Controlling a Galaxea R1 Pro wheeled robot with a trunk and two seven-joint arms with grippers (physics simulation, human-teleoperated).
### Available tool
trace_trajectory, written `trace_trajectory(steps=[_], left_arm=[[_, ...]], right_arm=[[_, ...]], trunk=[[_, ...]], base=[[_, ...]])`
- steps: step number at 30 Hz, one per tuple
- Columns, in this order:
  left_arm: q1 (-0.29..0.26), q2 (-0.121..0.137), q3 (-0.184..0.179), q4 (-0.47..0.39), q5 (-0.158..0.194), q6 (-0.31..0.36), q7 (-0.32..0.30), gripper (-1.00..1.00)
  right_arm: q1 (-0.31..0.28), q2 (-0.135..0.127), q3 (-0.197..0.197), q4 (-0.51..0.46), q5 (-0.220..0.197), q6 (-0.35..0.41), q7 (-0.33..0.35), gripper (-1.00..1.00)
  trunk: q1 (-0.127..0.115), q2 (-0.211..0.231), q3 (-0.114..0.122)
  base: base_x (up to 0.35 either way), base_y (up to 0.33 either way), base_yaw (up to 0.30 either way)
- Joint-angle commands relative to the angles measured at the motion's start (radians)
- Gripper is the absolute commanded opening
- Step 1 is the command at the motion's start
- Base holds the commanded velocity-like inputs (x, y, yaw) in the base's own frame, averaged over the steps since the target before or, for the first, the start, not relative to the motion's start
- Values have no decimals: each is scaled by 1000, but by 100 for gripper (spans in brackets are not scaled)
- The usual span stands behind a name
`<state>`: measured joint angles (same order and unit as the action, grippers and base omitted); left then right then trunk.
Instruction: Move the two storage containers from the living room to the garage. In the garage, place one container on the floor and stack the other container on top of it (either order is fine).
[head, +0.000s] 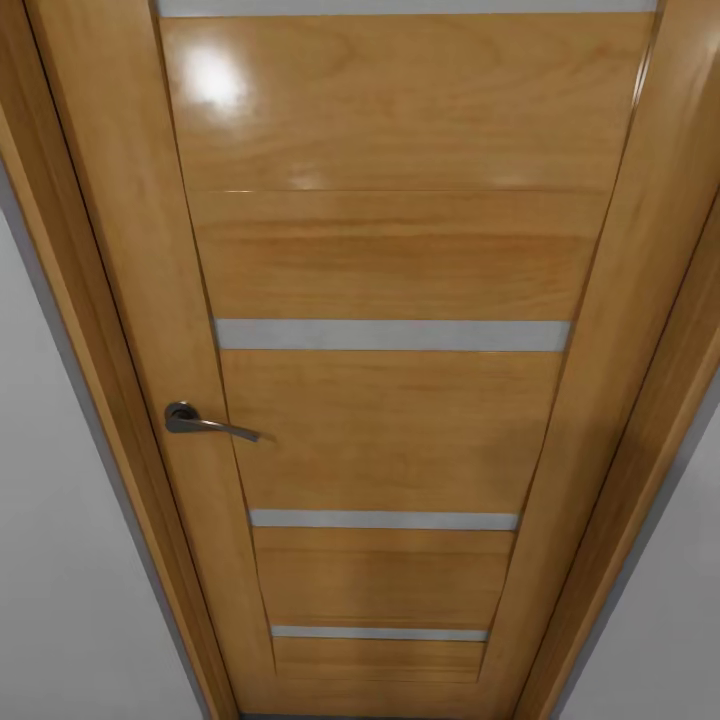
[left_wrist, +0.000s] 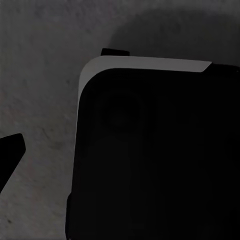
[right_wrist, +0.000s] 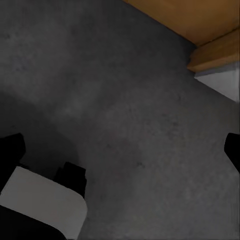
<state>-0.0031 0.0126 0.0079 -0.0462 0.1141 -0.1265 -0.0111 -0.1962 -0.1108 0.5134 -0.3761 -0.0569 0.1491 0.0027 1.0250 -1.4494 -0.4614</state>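
The two storage containers are out of view. A closed light-wood door (head: 400, 260) with pale horizontal strips stands close in front of the head view, its metal lever handle (head: 205, 422) on the left. My right gripper (right_wrist: 125, 150) hangs open over the dark grey speckled concrete floor (right_wrist: 125, 90), its dark fingertips (right_wrist: 10, 150) at opposite edges of the picture with nothing between them. One dark fingertip (left_wrist: 10, 150) of my left gripper (left_wrist: 120, 150) shows far out to the side, so it reads as open, above the floor (left_wrist: 40, 75).
The door's wooden frame (head: 90, 300) and white walls (head: 50, 560) flank it on both sides. My own black and white base (left_wrist: 150, 150) sits below the left arm; its corner (right_wrist: 45, 205) also lies under the right arm. The door's bottom edge (right_wrist: 200, 20) meets the concrete.
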Motion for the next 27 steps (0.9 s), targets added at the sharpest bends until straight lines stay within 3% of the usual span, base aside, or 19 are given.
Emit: trace_trajectory(steps=[1, 9, 16, 27], left_arm=[[0, 0, 0, 0, 9, -2, -1, 100], [0, 1, 0, 0, 9, -2, -1, 100], [0, 1, 0, 0, 9, -2, -1, 100], [-1, 1, 0, 0, 9, -2, -1, 100]], right_arm=[[-6, -1, 5, -3, -6, 6, 0, 100], [-102, 0, 4, -3, -13, 43, 7, 100], [-194, 0, 4, -3, -86, 109, 54, 100], [-314, 13, 5, -7, -105, 173, 66, 100]], trunk=[[0, -1, -1], [0, -1, -1], [0, -1, -1], [0, -1, -1]], base=[[0, 0, 0], [0, 0, 0], [0, 0, 0], [0, 0, 0]])
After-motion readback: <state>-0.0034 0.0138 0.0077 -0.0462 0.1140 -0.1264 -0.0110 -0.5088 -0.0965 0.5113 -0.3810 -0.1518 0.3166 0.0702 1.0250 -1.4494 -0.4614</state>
